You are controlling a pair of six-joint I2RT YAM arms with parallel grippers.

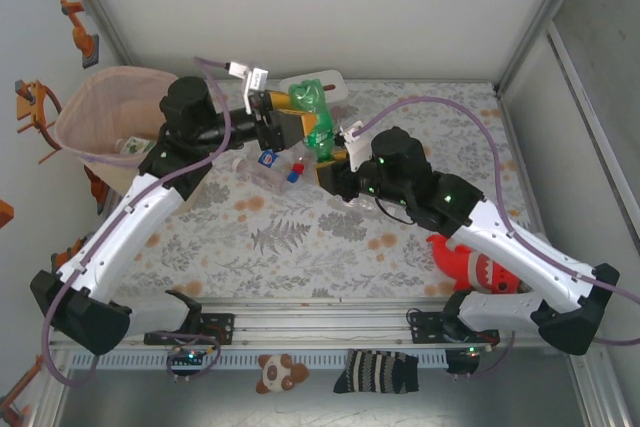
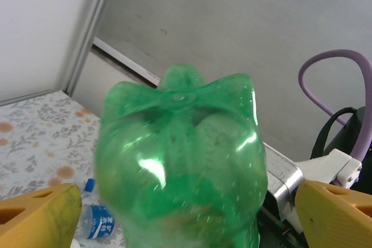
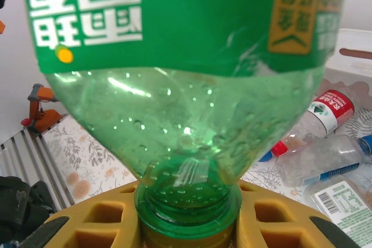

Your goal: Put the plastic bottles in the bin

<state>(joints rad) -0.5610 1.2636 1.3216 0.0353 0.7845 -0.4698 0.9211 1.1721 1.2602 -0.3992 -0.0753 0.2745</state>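
Note:
A green plastic bottle [image 1: 314,115] hangs above the middle of the table. My right gripper [image 1: 337,154] is shut on its neck; in the right wrist view the green neck [image 3: 187,201] sits clamped between the yellow fingers [image 3: 87,220]. My left gripper [image 1: 288,119] is open around the bottle's bottom end [image 2: 180,155], its yellow fingertips [image 2: 40,213] wide on either side with gaps showing. Clear bottles [image 1: 270,162] lie on the table below. The pinkish bin [image 1: 75,142] stands at the far left, with a bottle [image 1: 130,145] inside.
A white tissue box [image 1: 322,81] sits behind the green bottle. A red plush shark [image 1: 470,267] lies by the right arm. More clear bottles [image 3: 322,114] lie on the floral cloth under the right wrist. A blue-labelled bottle [image 2: 96,220] lies below the left gripper.

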